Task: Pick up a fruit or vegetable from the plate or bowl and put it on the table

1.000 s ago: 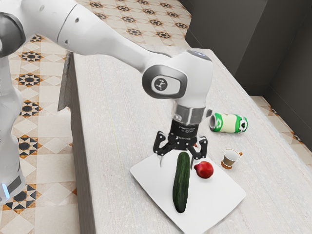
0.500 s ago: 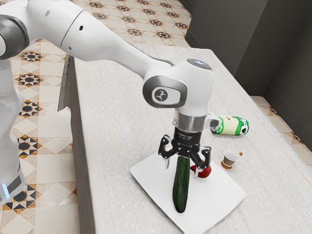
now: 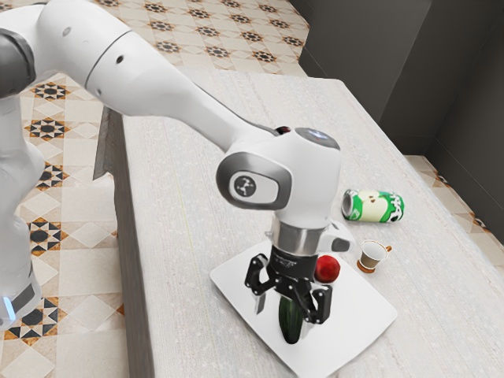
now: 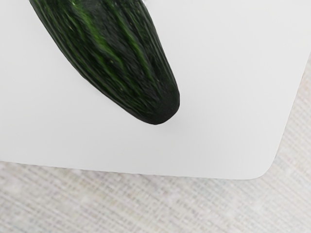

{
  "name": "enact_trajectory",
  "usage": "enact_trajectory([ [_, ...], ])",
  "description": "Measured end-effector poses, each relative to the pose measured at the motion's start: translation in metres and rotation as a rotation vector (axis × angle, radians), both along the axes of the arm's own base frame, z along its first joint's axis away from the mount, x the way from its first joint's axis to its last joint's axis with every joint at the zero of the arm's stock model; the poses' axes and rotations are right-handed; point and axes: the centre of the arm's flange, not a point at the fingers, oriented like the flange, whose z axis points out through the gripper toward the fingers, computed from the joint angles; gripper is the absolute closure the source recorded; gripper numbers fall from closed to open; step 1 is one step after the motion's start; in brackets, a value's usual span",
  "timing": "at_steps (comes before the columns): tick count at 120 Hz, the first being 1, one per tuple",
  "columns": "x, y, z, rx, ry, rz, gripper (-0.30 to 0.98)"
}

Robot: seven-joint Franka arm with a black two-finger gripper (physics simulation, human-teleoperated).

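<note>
The cucumber point(image 3: 290, 327) lies on the plate point(image 3: 358, 316), directly under the gripper point(image 3: 283, 313) of the single arm point(image 3: 161, 90). The gripper is wide open and has hold of nothing: its fingers point(image 3: 260, 303) stand apart, one on each side of the cucumber in the exterior view, and a gap is visible at the finger on the exterior view's left. How low the tips are beside the skin, I cannot tell.

The long axis of the cucumber runs away from the hand toward the near part of the plate, and the opening of the gripper goes across this axis. This seems to me the correct direction for closing. One dark, blunt end reaches out past the hand; in the wrist view it lies inside the plate's rim. So the grip may come nearer to this end than to the middle, and the long body could then tip when it is lifted.

The plate is smooth and pale, so a push from one side only could roll the cucumber. The red fruit point(image 3: 327, 269) is near the hand, with the cup point(image 3: 372, 254) and the can point(image 3: 373, 205) farther on. For the setting down, the table point(image 3: 185, 327) on the exterior view's left looks the simpler side.
</note>
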Motion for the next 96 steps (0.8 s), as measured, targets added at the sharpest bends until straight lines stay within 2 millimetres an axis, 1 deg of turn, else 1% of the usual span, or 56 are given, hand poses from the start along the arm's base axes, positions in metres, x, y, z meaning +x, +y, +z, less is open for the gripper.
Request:
enact_trajectory([
  [8, 0.008, 0.013, 0.0, 0.0, -0.003, 0.016, 0.0],
  [17, 0.021, 0.032, 0.0, 0.0, -0.007, 0.047, 0.0],
  [45, 0.061, 0.115, 0.0, 0.001, -0.013, 0.183, 0.0],
  [56, 0.072, 0.145, -0.001, 0.002, -0.015, 0.232, 0.0],
  [65, 0.078, 0.164, -0.001, 0.002, -0.016, 0.262, 0.0],
  [73, 0.081, 0.175, -0.001, 0.003, -0.016, 0.278, 0.0],
  [80, 0.083, 0.179, -0.002, 0.003, -0.017, 0.282, 0.0],
  [88, 0.082, 0.178, -0.002, 0.003, -0.017, 0.277, 0.0],
  [96, 0.08, 0.17, -0.001, 0.003, -0.02, 0.261, 0.0],
])
